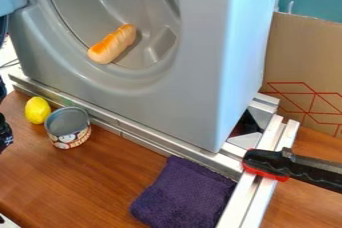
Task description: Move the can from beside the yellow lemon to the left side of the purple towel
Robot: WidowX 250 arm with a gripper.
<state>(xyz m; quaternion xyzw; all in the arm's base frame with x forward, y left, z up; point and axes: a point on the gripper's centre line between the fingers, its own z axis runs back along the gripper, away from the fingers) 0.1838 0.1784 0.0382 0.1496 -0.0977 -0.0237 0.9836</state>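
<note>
Inside grey drum, bread roll lies low, placement seemingly done. Lemon beside can on tabletop; unclear if anything remains. Cannot tell whether pincer is wide or narrow.

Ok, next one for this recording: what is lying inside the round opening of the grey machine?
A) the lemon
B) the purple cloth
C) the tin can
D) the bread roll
D: the bread roll lies inside the round opening of the grey machine, while the lemon, tin can and purple cloth are outside it.
</note>
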